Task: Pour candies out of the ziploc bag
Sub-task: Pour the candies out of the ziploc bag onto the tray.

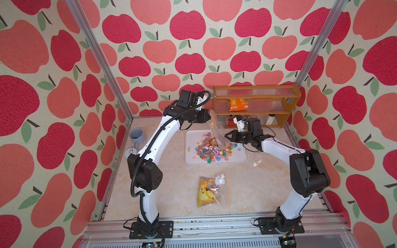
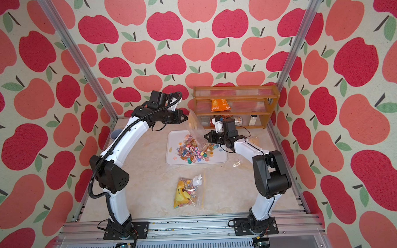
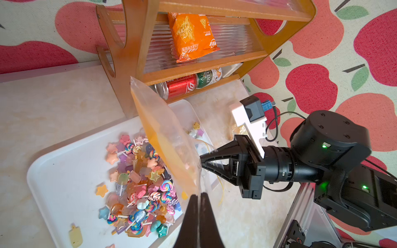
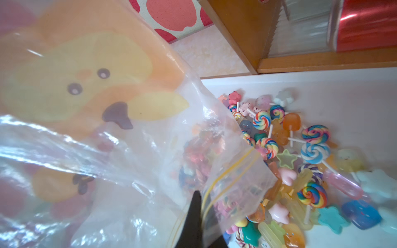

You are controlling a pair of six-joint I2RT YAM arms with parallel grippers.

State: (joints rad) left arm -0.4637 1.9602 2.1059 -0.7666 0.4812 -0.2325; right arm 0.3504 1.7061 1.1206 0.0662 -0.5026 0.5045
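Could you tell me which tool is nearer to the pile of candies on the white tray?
Right. The right tool pinches the ziploc bag at its mouth, just above the candies; the left tool holds its other end lifted well above the tray.

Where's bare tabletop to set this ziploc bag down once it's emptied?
Widest bare tabletop lies between the left arm, the white tray and the second bag at front. A smaller patch sits between that bag and the right arm. Crowded: the candies on the tray, and the shelf behind.
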